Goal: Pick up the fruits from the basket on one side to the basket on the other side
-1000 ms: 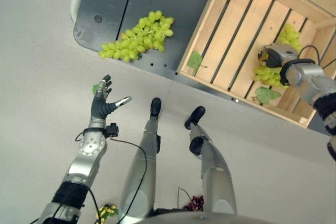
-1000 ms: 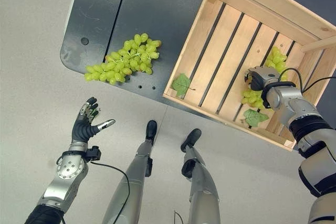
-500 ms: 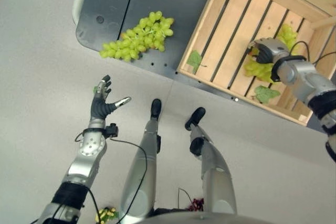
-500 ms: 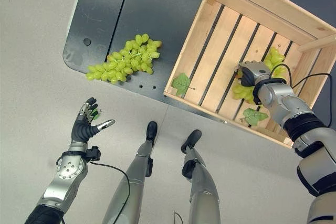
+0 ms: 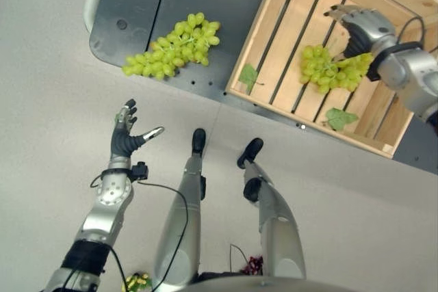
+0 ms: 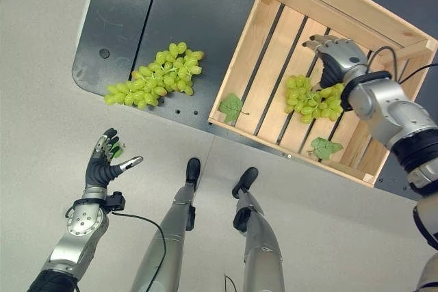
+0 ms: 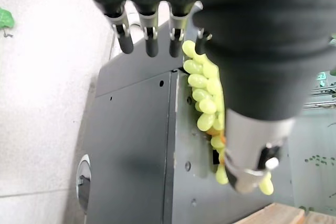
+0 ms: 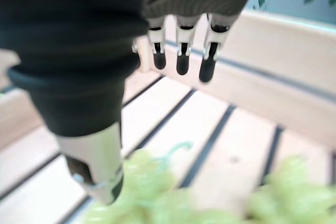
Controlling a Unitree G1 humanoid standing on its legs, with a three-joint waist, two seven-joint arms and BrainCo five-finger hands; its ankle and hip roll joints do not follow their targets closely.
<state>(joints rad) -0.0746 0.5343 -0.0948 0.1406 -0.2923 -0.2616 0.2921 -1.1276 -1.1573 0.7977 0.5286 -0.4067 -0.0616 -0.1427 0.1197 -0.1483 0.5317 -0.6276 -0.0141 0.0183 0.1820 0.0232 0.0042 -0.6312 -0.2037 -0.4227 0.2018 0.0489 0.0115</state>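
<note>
Right hand (image 6: 337, 55) sits over the wooden crate (image 6: 342, 5) at the far right, fingers straight and spread, holding nothing. A bunch of green grapes (image 6: 313, 99) lies on the crate's slatted floor just at the near side of that hand; the palm's heel looks close to or touching the bunch, but contact cannot be confirmed. In the right wrist view the fingers (image 8: 181, 56) point toward the crate's far wall, with the grapes blurred below the thumb. Two loose green leaves rest in the crate: one (image 6: 233, 107) near its left wall, one (image 6: 323, 147) near its front wall.

Left hand (image 6: 102, 163) is raised over the pale floor (image 6: 55, 141) at the near left, fingers extended and relaxed, thumb out to the right, empty. A small green leaf (image 6: 116, 150) lies on the floor just beside its fingertips.

Second bunch of green grapes (image 5: 171, 47) lies on the dark grey platform (image 5: 137, 5), left of the crate and well apart from both hands. The left wrist view shows this bunch past the fingers.
</note>
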